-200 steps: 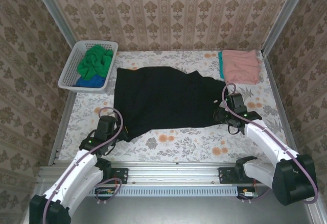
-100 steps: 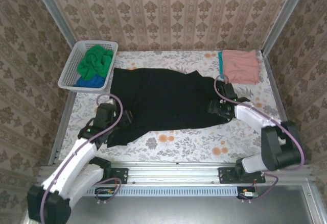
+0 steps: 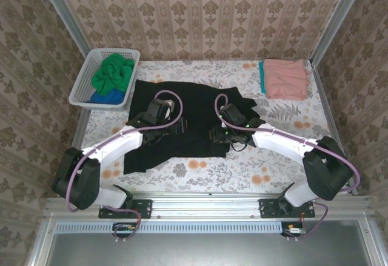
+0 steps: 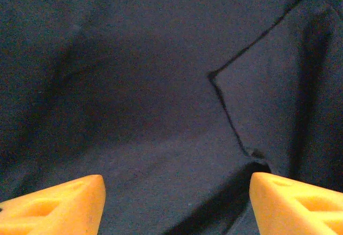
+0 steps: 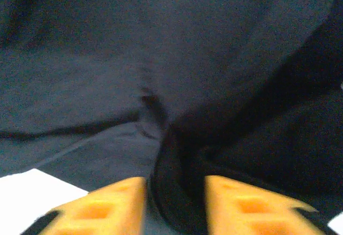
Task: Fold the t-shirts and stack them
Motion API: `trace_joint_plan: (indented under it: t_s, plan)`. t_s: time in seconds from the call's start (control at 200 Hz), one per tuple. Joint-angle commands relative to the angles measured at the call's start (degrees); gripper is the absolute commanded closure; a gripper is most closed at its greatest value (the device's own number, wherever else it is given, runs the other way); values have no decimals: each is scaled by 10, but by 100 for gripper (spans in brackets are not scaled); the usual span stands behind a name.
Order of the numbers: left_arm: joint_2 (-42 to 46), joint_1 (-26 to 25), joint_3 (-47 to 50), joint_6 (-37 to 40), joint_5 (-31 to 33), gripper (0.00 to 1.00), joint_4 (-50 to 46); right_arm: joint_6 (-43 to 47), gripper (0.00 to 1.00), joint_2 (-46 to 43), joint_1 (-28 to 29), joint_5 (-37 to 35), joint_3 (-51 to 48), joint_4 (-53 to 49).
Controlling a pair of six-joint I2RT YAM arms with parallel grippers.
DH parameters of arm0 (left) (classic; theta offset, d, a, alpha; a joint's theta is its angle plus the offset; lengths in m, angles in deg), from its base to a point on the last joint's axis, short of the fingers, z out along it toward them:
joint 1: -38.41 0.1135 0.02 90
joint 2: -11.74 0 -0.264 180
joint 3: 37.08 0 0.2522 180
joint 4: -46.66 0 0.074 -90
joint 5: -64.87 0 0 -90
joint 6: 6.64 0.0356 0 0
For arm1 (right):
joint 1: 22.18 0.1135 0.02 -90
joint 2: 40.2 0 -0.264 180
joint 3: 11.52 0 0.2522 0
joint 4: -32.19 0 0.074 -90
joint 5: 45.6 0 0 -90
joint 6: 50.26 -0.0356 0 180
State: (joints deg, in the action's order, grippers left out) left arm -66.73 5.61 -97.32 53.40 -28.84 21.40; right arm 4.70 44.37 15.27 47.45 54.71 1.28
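Black t-shirt (image 3: 197,99) lies across the middle of the table (image 3: 242,170), rumpled rather than flat, with its near left corner trailing toward the front edge. Both arms reach in over it from the sides and cover part of the cloth.

The left gripper (image 3: 174,126) sits over the shirt's left half. In the left wrist view, the left gripper (image 4: 177,184) has its orange fingers (image 4: 59,205) spread wide apart and released, with only dark fabric and a creased edge beyond them. The right gripper (image 3: 217,134) is over the shirt's near right part. In the right wrist view, the right gripper (image 5: 174,181) has a raised fold of the black cloth beyond its parted fingers (image 5: 115,203), and a patch of pale table shows at the lower left.

A white lattice basket (image 3: 82,87) stands at the far left corner, just beside the black shirt's sleeve. It holds a crumpled green t-shirt (image 3: 115,72) on top of a blue t-shirt (image 3: 106,98). At the far right corner, well apart from the grippers, a folded salmon pink t-shirt (image 3: 285,78) rests on a teal t-shirt (image 3: 261,75), whose edge peeks out on the left. Purple cables (image 3: 173,96) loop above each wrist.
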Motion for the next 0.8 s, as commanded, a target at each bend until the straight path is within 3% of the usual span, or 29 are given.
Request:
trace_joint_plan:
  t_s: [0.0,0.09,0.2,0.31,0.415,0.475,0.525,0.63,0.795]
  plan:
    - [46,9,29,3,36,24,-13,-5,44,-44,-20,-1,-15,-21]
    - [62,-2,43,-6,44,23,-23,15,36,-100,-51,-40,-26,-51]
    - [49,-67,38,-21,62,19,-2,43,33,-107,-156,-59,-35,-52]
    - [-29,-136,-5,-28,73,7,26,61,37,-9,-270,-53,8,-45]
    - [-139,-168,-69,-25,64,3,31,82,42,119,-305,-24,107,-51]
    - [-191,-167,-95,-33,55,13,35,90,47,190,-305,-14,172,-77]
    - [-226,-161,-112,-37,56,30,29,92,49,234,-303,-7,212,-100]
    - [-278,-134,-136,-33,55,55,18,87,58,258,-293,9,212,-103]
    - [-335,-84,-183,2,40,74,12,74,68,219,-253,-3,141,-89]
